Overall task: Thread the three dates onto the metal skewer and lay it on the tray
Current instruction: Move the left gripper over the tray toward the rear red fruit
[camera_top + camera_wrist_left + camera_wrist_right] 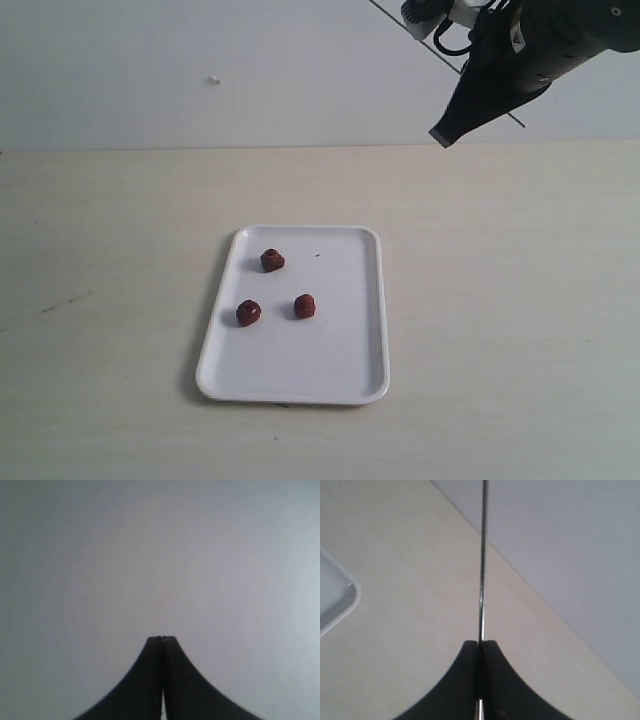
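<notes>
Three dark reddish-brown dates (272, 260) (248, 312) (304, 306) lie loose on the white tray (340, 370) in the middle of the table. My right gripper (443, 135) hangs high at the back right, well away from the tray. In the right wrist view this gripper (480, 642) is shut on the thin metal skewer (482, 555), which runs straight out past the fingertips; a tray corner (335, 600) shows to one side. The skewer shows as a thin diagonal line in the exterior view. My left gripper (161, 638) is shut on nothing, facing a plain grey surface, and is outside the exterior view.
The light wooden table (500, 300) stretches wide on both sides of the tray and ends at a pale wall (200, 60) behind. A faint dark scuff (65, 300) marks the tabletop at the left.
</notes>
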Available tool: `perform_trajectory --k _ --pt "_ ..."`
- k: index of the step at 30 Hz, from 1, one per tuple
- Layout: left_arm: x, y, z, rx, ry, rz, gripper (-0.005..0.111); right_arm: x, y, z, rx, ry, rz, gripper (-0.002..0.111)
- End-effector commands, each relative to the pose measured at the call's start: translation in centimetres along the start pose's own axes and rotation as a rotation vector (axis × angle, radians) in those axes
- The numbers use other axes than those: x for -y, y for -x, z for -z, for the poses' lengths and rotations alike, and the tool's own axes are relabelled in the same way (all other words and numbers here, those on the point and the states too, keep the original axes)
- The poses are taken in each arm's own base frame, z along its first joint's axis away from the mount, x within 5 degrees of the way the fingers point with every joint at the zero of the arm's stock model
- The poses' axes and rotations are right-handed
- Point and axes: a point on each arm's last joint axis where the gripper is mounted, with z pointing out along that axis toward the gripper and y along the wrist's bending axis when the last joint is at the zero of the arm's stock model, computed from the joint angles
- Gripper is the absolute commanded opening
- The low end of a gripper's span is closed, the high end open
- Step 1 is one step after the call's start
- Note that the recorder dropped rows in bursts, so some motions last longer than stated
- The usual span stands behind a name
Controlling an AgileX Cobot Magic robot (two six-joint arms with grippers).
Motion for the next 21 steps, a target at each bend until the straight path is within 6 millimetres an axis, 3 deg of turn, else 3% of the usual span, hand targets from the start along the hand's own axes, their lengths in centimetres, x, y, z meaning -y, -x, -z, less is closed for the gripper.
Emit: perform_trajectory --k 1,2,3,4,6,8,11,13,16,21 --pt "-3.2 -4.1 -6.8 -0.408 0.226 -0.051 0.0 0.2 -0.1 0.0 0.007 -0.002 -0.004 0.0" --pt "-4.7 -6.5 -8.6 -0.562 0.301 -0.054 0.0 0.2 -0.1 0.0 0.003 -0.002 -0.004 0.0" --pt "-5.7 -8.1 -9.4 -0.658 0.345 -0.059 0.0 0.2 -0.1 0.0 0.003 -0.004 -0.001 0.0" --pt "-7.4 -11.2 -10.2 -0.861 0.424 -0.088 0.0 0.3 -0.2 0.0 -0.005 -0.008 -0.003 0.0" --pt "-9.2 -15.5 -10.7 -1.128 0.478 -0.156 0.0 1.2 -0.7 -0.2 -0.02 -0.022 -0.021 0.0" --pt "-9.7 -18.8 -10.6 -1.317 0.436 -0.237 0.0 2.4 -1.5 -0.5 -0.04 -0.044 -0.062 0.0" --pt "-6.9 -26.2 -10.7 -1.589 0.042 -0.489 0.0 4.3 -3.0 -1.1 -0.071 -0.06 -0.164 0.0" --pt "-4.4 -29.3 -11.5 -1.652 -0.208 -0.635 0.0 4.6 -3.1 -1.1 -0.071 -0.061 -0.178 0.0" --pt "-2.0 -31.7 -12.2 -1.852 -0.366 -0.755 0.0 4.5 -3.0 -1.1 -0.058 -0.053 -0.185 0.0" --pt "-0.7 -34.2 -14.9 -2.029 -0.405 -0.787 0.0 4.5 -3.0 -1.1 -0.057 -0.049 -0.192 0.0"
